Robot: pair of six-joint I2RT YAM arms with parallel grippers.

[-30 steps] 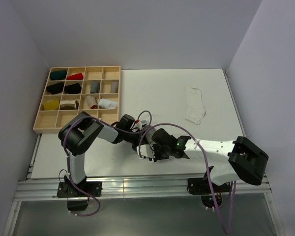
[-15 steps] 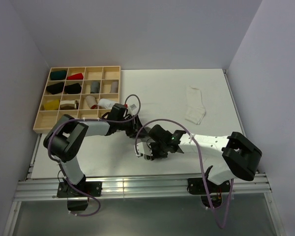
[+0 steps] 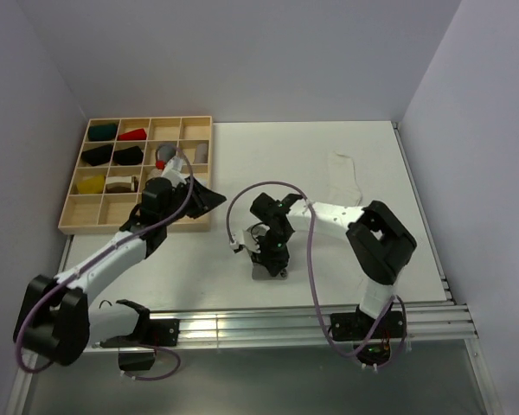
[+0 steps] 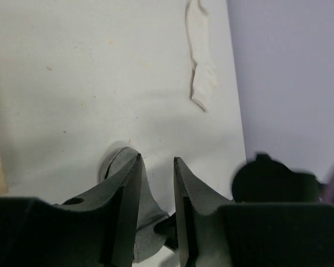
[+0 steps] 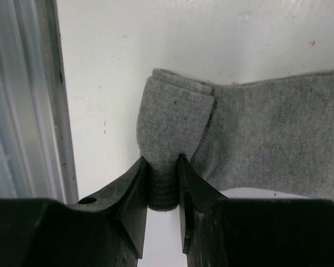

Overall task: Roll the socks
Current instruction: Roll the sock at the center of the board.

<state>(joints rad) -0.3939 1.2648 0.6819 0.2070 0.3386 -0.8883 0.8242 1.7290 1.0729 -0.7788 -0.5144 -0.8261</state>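
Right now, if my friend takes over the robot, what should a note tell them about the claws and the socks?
Right claw: shut on the grey sock, pinching its folded end.
Left claw: slightly open, empty.
White sock: lying flat at far right, untouched.
Done: grey sock's first fold.
Left: roll it up, then the white sock.

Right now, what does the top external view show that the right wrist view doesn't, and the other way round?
Only the top external view: the white sock lying flat, the wooden tray of cloth bundles, and the left gripper near that tray's corner. Only the right wrist view: the folded end of the grey sock pinched in the right gripper. Both: the grey sock, the right gripper and the white table.
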